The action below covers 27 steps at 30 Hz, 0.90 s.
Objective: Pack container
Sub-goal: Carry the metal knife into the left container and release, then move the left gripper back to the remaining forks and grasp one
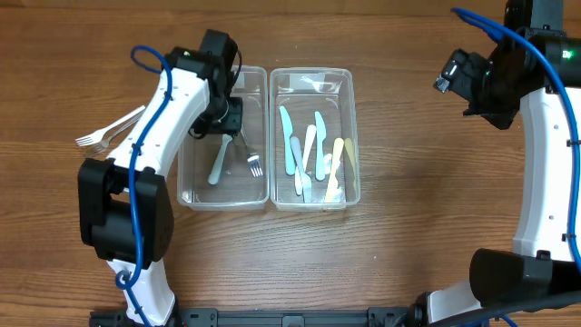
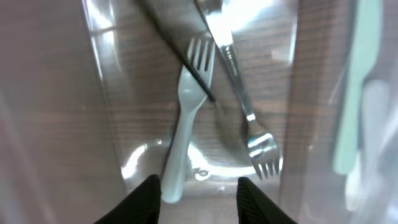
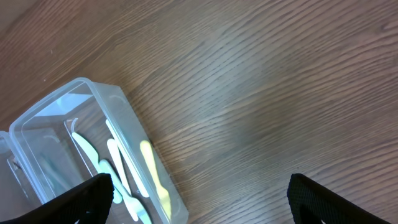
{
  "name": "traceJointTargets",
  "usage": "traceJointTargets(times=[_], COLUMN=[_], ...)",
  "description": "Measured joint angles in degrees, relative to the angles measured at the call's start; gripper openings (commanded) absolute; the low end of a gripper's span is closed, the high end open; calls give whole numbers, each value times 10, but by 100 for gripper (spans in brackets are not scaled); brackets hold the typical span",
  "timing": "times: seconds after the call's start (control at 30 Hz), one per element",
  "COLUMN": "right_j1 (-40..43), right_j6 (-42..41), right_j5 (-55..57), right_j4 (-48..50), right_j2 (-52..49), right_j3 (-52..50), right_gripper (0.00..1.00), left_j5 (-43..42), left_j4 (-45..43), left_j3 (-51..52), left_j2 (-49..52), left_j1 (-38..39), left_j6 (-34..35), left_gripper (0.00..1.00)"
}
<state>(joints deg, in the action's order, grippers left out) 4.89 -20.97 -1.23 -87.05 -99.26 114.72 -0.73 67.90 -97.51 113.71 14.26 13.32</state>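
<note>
Two clear plastic containers stand side by side. The left container (image 1: 195, 195) holds a pale green plastic fork (image 1: 219, 161) and a metal fork (image 1: 252, 162). The right container (image 1: 352, 136) holds several plastic knives (image 1: 313, 154). My left gripper (image 1: 227, 116) is open and empty over the left container; in its wrist view the green fork (image 2: 183, 118) and metal fork (image 2: 252, 130) lie just ahead of the fingers (image 2: 198, 198). My right gripper (image 1: 454, 77) is open and empty above bare table; its wrist view shows the knife container (image 3: 118, 118) at lower left.
A white plastic fork and a metal fork lie on the wooden table left of the left arm. Blue cables run along both arms.
</note>
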Motion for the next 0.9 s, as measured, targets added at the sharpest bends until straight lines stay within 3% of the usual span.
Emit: traceJointTargets(times=[0.1,0.17,0.3,0.67,0.9], right_j1=[0,0,0,0,0], right_j6=[0,0,0,0,0], right_j5=[0,0,0,0,0], right_j4=[0,0,0,0,1], right_j2=[0,0,0,0,0], right_j3=[0,0,0,0,0], right_gripper=[92,92,92,92,92], left_j5=[25,43,81,76,28], left_j4=[50,66,90,74,-5], left_j3=[-84,-124,-201,-207,-85], left_j2=[0,-1,-10,-19,-18], left_j1=[-2,-6,-44,-250,-296], left_j6=[-30,-44,-104,-234,-305], left_gripper=[67,69,88,82,81])
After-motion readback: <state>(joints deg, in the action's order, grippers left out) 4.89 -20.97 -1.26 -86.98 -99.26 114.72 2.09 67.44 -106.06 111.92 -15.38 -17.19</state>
